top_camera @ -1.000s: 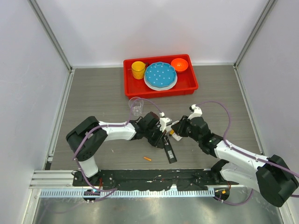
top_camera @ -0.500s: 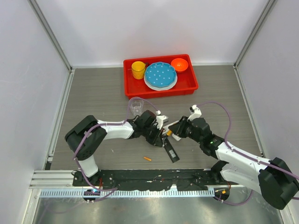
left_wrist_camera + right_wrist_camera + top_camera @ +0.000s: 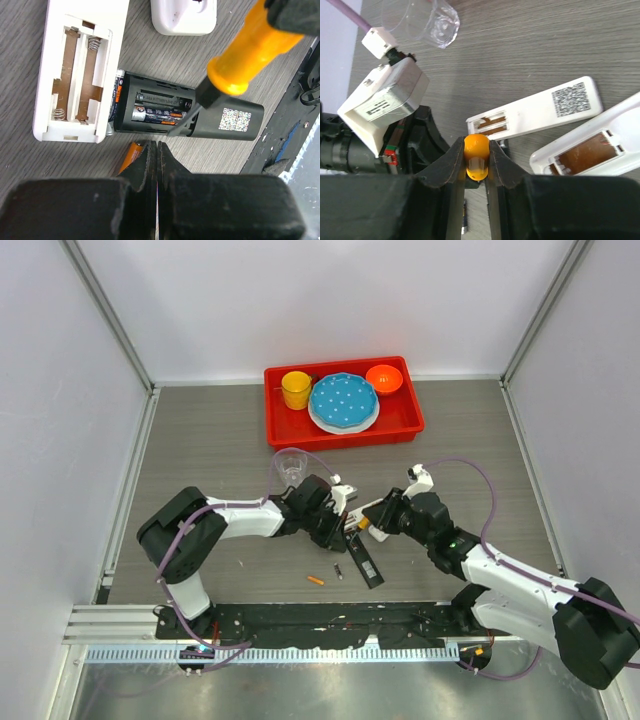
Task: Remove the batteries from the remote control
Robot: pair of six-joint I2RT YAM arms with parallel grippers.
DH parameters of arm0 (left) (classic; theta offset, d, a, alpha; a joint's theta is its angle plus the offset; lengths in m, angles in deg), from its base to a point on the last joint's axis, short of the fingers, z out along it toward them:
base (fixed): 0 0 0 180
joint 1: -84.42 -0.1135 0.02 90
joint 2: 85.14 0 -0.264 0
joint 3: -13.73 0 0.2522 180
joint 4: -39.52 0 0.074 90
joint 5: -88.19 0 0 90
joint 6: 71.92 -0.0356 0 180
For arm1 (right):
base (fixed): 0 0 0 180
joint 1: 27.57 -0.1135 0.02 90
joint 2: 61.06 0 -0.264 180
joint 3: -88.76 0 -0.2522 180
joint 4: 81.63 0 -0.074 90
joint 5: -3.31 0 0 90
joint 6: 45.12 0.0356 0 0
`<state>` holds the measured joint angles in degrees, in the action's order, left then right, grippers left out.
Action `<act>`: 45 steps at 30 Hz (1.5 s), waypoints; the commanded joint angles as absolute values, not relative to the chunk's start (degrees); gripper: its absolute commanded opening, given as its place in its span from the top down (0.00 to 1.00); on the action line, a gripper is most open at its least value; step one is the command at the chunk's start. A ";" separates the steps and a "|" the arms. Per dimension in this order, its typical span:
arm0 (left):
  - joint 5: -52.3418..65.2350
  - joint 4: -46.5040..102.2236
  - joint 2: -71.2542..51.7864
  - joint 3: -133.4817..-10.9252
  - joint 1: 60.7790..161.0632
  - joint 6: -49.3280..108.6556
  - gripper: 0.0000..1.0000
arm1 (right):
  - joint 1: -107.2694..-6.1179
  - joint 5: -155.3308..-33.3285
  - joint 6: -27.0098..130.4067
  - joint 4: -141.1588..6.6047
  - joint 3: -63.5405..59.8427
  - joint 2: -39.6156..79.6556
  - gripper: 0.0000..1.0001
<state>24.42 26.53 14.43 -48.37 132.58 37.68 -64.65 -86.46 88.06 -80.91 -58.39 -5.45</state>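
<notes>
- Tray (image 3: 404,426), red, loaded with dishes; well beyond the black remote (image 3: 235,119) and apparently no part of this job.
- Right gripper (image 3: 477,143): clamped on the orange handle of the screwdriver (image 3: 245,50). The dark tip reaches into the black remote's open bay, probably to lever a cell out.
- Left gripper (image 3: 153,150): jaws pressed together with nothing between them, just beside the black remote's long edge, perhaps to brace it. Contact cannot be made out.
- White remote (image 3: 80,65): just beside the black remote's end, back up, bay empty, springs bare.
- Black remote: back up, cover off, QR label showing; its far end is cut off in the right wrist view.
- Batteries (image 3: 159,110): one lies beside an empty slot in the black remote's bay, partly masked by the screwdriver shaft.
- Orange battery (image 3: 131,154): loose on the table near the black remote, half hidden behind the left jaws.
- What looks like another cell stands wedged at the black remote's end; too little shows to be sure.
</notes>
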 commanded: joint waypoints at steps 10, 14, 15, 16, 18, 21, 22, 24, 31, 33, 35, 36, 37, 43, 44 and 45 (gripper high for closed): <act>21.21 24.88 15.49 -47.67 131.97 37.07 1.00 | -64.92 -78.95 82.33 -80.44 -53.84 -2.44 0.99; 21.65 24.79 16.20 -48.11 131.97 37.07 1.00 | -64.92 -81.58 82.59 -81.41 -54.02 0.11 0.99; 21.65 24.70 16.28 -48.28 131.88 37.07 1.00 | -64.92 -82.03 82.68 -81.58 -54.10 0.20 0.99; 21.48 24.53 16.37 -48.37 131.88 37.07 1.00 | -64.92 -82.55 83.02 -81.76 -54.37 0.37 0.99; 21.39 24.26 16.72 -48.55 131.88 37.07 1.00 | -64.92 -84.04 83.90 -82.20 -54.54 0.38 0.99; 21.04 24.09 17.16 -48.81 131.88 37.16 1.00 | -64.92 -85.71 85.66 -83.42 -55.24 -0.32 0.99; 20.95 23.91 17.34 -48.90 131.88 37.16 1.00 | -64.92 -85.90 86.54 -84.21 -55.86 -0.42 0.99; 20.86 23.65 17.87 -49.16 131.88 37.24 1.00 | -64.92 -88.86 88.20 -86.41 -56.30 -0.24 0.99; 20.07 23.12 17.78 -49.43 131.97 37.24 1.00 | -64.83 -90.82 90.59 -89.14 -55.95 0.99 0.99; 19.72 23.12 17.17 -49.17 131.97 37.24 1.00 | -64.92 -89.95 89.98 -88.79 -55.95 0.73 0.99; 19.72 23.56 16.73 -48.64 131.97 37.24 1.00 | -65.01 -88.54 89.45 -87.74 -55.86 0.20 0.99; 19.81 23.73 16.46 -48.55 131.88 37.24 1.00 | -64.92 -88.10 88.84 -87.39 -55.60 -0.06 0.99; 20.07 24.17 15.94 -48.38 131.88 37.16 1.00 | -64.92 -87.40 88.57 -86.51 -55.51 -0.50 0.99; 22.26 25.49 12.87 -46.88 131.97 36.89 0.95 | -64.92 -83.79 86.72 -83.08 -54.72 -3.22 0.99; 23.22 25.49 12.25 -46.79 131.97 36.72 0.91 | -64.92 -82.92 86.55 -82.82 -54.63 -3.75 0.99; 26.98 28.89 11.37 -46.44 131.88 36.72 0.89 | -64.92 -82.65 86.37 -82.03 -54.46 -4.10 0.99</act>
<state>24.36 27.03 14.47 -48.37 132.28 38.53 -64.60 -85.96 87.32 -82.13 -56.27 -1.16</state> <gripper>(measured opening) 0.077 0.248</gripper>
